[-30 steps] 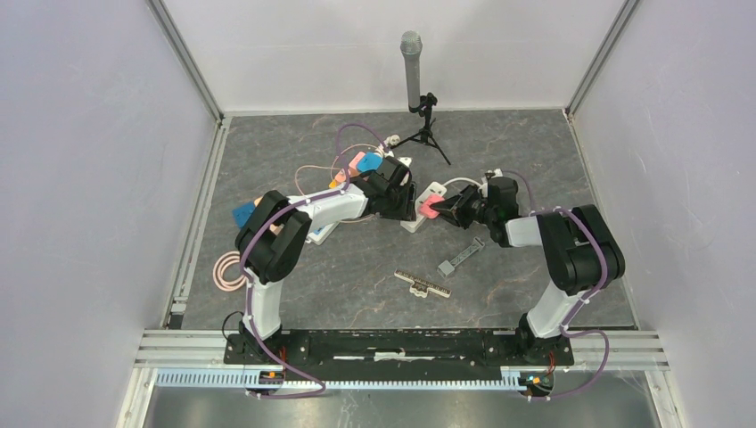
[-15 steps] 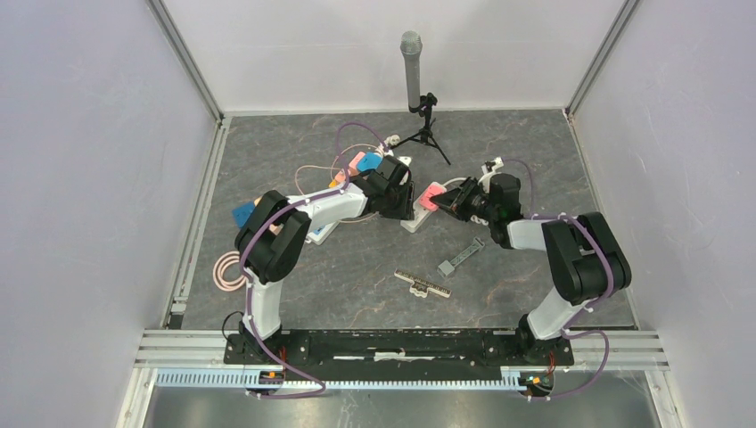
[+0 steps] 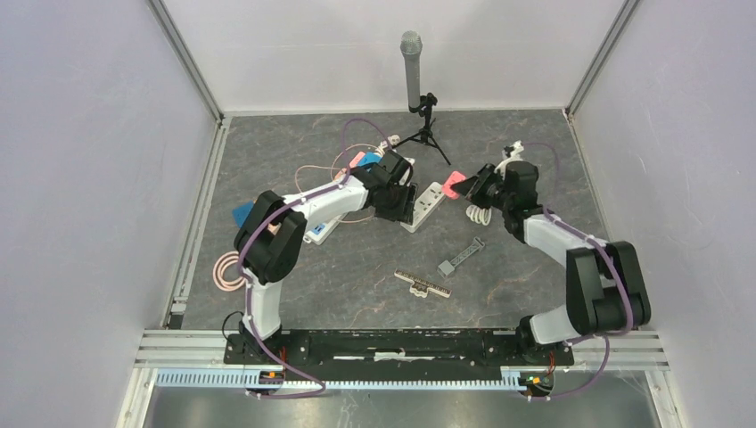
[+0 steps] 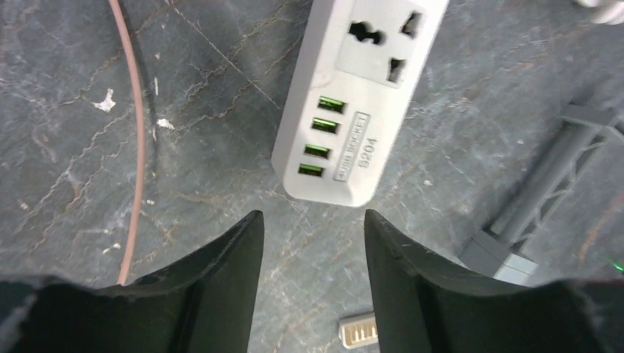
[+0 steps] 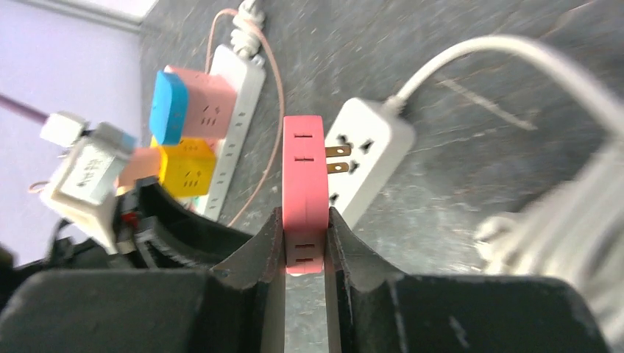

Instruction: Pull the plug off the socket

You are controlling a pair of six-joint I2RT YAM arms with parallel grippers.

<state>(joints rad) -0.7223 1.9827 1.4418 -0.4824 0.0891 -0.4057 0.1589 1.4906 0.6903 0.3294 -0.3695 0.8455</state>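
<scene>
The pink plug [image 5: 303, 191] is clamped between my right gripper's [image 5: 305, 220] fingers, its two metal prongs bare and clear of the white socket strip [image 5: 366, 154]. In the top view the plug [image 3: 455, 183] hangs above the table to the right of the strip [image 3: 425, 204], with my right gripper [image 3: 472, 185] to the right of it. My left gripper [image 3: 403, 201] is by the strip's near-left end. In the left wrist view the left gripper [image 4: 314, 228] is open and empty, just short of the strip's USB end [image 4: 353, 110].
A second white strip [image 5: 232, 110] carries pink, blue and yellow adapters [image 5: 188, 110] at the left. A grey bar [image 3: 461, 255] and a comb-like part [image 3: 423, 283] lie in front. A microphone tripod [image 3: 423, 125] stands behind. The coiled white cable [image 3: 480, 214] lies under the right wrist.
My right gripper has lifted the pink plug up and to the right, out of the socket strip. The left gripper has stayed by the strip's end.
</scene>
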